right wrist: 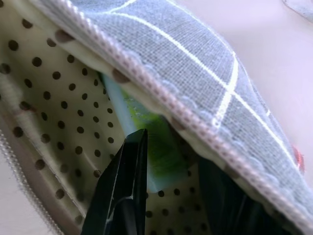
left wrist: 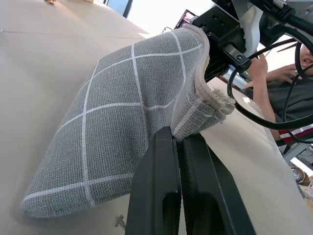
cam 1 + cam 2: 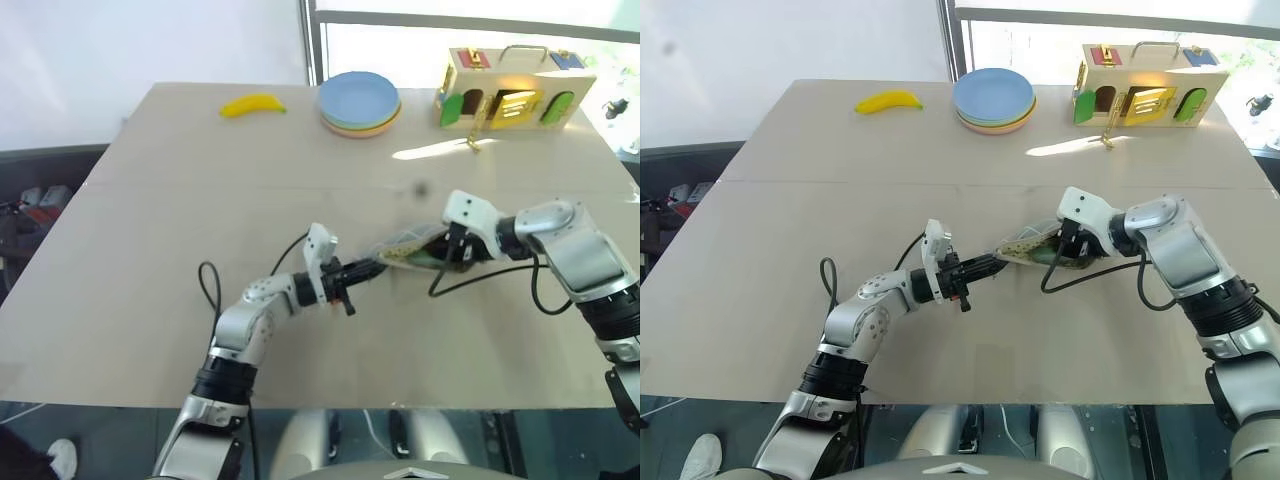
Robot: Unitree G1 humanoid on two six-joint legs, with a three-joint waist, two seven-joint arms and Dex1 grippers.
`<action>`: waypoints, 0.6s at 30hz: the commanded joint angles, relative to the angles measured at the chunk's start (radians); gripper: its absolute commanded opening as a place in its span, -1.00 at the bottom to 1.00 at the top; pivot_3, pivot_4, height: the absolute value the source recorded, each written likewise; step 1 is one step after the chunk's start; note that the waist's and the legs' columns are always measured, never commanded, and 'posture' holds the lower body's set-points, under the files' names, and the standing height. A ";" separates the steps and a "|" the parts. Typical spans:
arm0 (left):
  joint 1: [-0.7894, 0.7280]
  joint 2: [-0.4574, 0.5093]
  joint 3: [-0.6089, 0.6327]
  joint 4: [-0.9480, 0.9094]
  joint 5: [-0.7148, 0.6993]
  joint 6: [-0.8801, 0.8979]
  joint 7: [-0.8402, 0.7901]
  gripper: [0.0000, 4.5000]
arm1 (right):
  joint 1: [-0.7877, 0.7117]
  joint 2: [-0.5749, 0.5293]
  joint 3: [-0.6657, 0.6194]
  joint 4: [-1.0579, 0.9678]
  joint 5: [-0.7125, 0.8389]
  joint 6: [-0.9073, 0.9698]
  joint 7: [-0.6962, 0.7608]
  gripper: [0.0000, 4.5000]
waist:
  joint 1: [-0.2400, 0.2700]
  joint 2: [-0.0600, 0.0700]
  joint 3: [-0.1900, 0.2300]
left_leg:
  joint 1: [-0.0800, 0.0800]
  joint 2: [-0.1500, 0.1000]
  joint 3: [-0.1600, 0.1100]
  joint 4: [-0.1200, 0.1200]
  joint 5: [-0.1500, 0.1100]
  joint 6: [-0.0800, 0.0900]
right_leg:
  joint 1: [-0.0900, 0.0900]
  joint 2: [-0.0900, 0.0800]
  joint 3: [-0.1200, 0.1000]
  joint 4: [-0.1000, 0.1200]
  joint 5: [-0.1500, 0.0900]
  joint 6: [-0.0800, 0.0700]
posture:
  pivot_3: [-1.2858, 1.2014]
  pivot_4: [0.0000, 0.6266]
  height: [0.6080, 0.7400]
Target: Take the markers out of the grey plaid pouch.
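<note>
Left gripper is clenched on the grey plaid pouch, mid-desk. Right gripper, jaws apart, sits inside around the green marker. Risk: it snags the lining, or the pouch slips toward 3 o'clock.

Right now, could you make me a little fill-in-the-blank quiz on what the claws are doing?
1. The left claw pinches the edge of the grey plaid ____.
2. The right claw reaches inside, around a bright ____ marker.
3. The pouch's lining carries dark ____.
4. The yellow banana lies left of the stacked ____.

Missing: pouch; green; dots; plates
</note>
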 commanded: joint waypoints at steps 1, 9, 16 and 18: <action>-0.018 -0.002 0.012 -0.002 -0.002 -0.019 -0.008 -1.00 | -0.008 -0.013 0.004 -0.007 0.016 0.012 0.031 -0.28 | 0.000 0.000 0.000 | 0.000 0.000 0.000 0.000 0.000 0.000 | 0.000 0.000 0.000 0.000 0.000 0.000 | 0.03 -0.52 1.00; -0.027 0.001 0.013 0.008 0.000 -0.020 -0.014 -1.00 | -0.019 -0.008 0.058 0.036 -0.001 -0.018 0.071 -0.28 | 0.000 0.000 0.000 | 0.000 0.000 0.000 0.000 0.000 0.000 | 0.000 0.000 0.000 0.000 0.000 0.000 | 0.03 -0.52 1.00; -0.027 0.000 0.014 0.008 0.005 -0.024 -0.015 -1.00 | -0.039 0.003 0.096 0.105 -0.049 -0.083 0.068 -0.28 | -0.002 0.000 0.000 | 0.000 0.000 0.000 0.000 0.000 0.000 | 0.000 0.000 0.000 0.001 0.000 0.000 | 0.03 -0.52 1.00; -0.025 0.000 0.014 0.006 0.004 -0.023 -0.015 -1.00 | -0.040 0.004 0.100 0.109 -0.055 -0.093 0.070 -0.28 | -0.002 0.000 0.000 | 0.000 0.000 0.000 0.000 0.000 0.000 | 0.000 0.000 0.000 0.001 0.000 0.000 | 0.03 -0.52 1.00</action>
